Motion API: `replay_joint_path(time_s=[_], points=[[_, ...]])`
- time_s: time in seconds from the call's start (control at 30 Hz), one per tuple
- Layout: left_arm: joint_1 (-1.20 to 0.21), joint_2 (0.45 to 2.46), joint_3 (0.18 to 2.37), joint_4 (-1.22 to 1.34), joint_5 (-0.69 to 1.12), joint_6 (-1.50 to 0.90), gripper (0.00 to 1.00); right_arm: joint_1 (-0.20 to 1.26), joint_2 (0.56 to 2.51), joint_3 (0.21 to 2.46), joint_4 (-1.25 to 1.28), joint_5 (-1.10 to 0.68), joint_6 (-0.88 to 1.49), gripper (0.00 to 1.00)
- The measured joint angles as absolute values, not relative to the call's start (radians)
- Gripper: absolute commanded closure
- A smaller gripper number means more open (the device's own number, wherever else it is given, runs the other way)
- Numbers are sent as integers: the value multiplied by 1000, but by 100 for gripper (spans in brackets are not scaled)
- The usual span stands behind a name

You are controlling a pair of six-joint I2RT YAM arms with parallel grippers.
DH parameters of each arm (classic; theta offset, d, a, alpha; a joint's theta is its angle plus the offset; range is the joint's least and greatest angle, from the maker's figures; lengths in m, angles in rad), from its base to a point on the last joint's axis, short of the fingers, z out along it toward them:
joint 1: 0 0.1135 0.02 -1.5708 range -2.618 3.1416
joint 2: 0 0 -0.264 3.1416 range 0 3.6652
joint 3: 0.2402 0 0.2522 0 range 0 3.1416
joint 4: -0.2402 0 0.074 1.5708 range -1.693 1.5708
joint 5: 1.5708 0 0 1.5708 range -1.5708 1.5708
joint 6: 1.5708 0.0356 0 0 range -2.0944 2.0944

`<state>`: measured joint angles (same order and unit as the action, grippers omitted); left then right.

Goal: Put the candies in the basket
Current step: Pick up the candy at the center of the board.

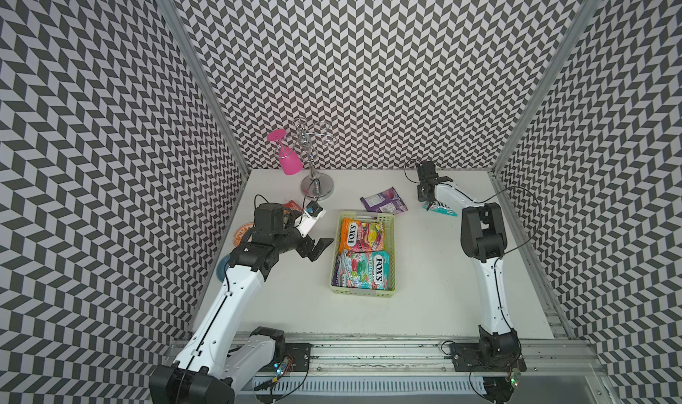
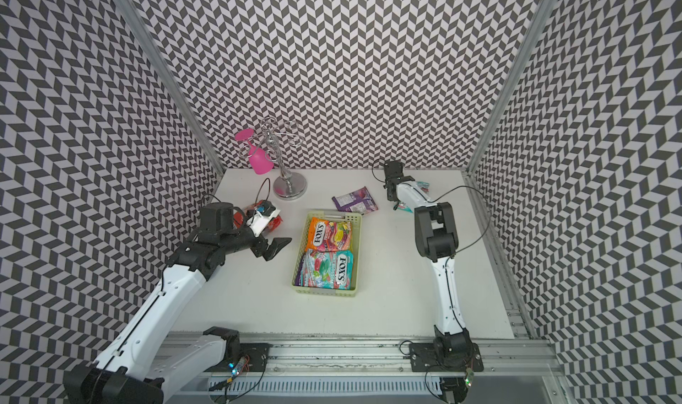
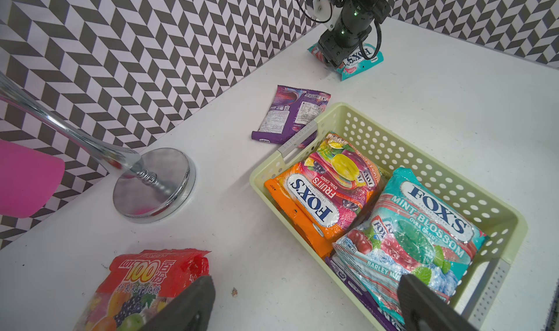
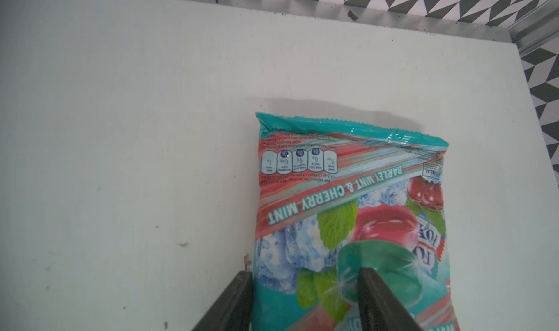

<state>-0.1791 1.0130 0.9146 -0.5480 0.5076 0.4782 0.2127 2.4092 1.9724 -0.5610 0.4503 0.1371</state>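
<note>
- White tabletop [image 1: 424,291] carries everything. The job looks part done, with three bags outside the basket.
- Pale green rectangular plastic basket with perforated sides [image 1: 363,292] sits mid-table. It holds an orange glossy fruit-candy bag [image 1: 360,234] and a teal glossy mint-blossom bag [image 1: 363,273].
- Loose teal glossy cherry-mint candy bag [image 4: 348,193] lies flat near the far right corner, well apart from the basket. Picking it up is the step in hand.
- Purple flat candy bag [image 3: 290,111] lies just beyond the basket's far end. A red fruit-picture candy bag [image 3: 151,284] lies near the left arm.
- Right gripper [image 4: 305,275] straddles the loose teal bag's side edge with jaws half parted. They do not bite yet. Next it needs a firm pinch, a clean lift, then a carry to the basket.
- Left gripper [image 3: 307,281] gapes wide and empty between the red bag and the basket.
</note>
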Motion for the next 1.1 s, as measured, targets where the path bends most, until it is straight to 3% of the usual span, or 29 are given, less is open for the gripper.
replay_joint_path(time_s=[0.3, 0.4, 0.67, 1.1], points=[[-184, 1015, 915, -548, 506, 478, 1, 213, 2417, 1989, -558, 451, 113, 89], [-184, 1017, 915, -548, 506, 478, 1, 213, 2417, 1993, -561, 448, 97, 96], [-183, 1020, 915, -548, 503, 477, 1, 214, 2395, 1980, -561, 424, 47, 100], [-183, 1020, 915, -547, 491, 466, 1, 281, 2053, 1774, -526, 381, -111, 100]])
